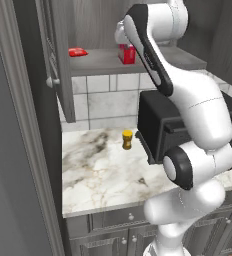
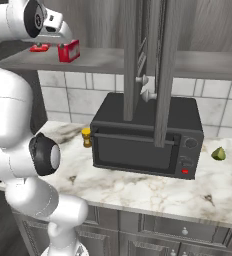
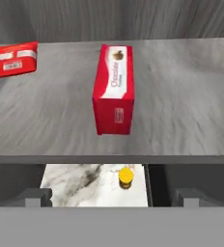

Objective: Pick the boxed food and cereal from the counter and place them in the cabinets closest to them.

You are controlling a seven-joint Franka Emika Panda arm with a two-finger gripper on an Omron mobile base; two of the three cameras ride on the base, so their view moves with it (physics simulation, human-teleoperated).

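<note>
The boxed food (image 3: 114, 87), a small red box with white edges and a pale label, stands on the grey shelf floor of the open cabinets (image 3: 186, 106). It also shows in the left base view (image 1: 126, 54) and the right base view (image 2: 69, 51). My gripper (image 3: 113, 197) is open, a little in front of the shelf edge and apart from the box, with nothing between its fingers. Below lies the counter (image 1: 98, 175), a white marble slab. The cereal is out of view.
A flat red packet (image 3: 15, 59) lies on the same shelf, left of the box. A small yellow jar (image 1: 127, 139) stands on the counter beside a black microwave (image 2: 145, 140). Open cabinet doors (image 2: 133, 60) hang above the microwave. A green fruit (image 2: 218, 153) lies to its right.
</note>
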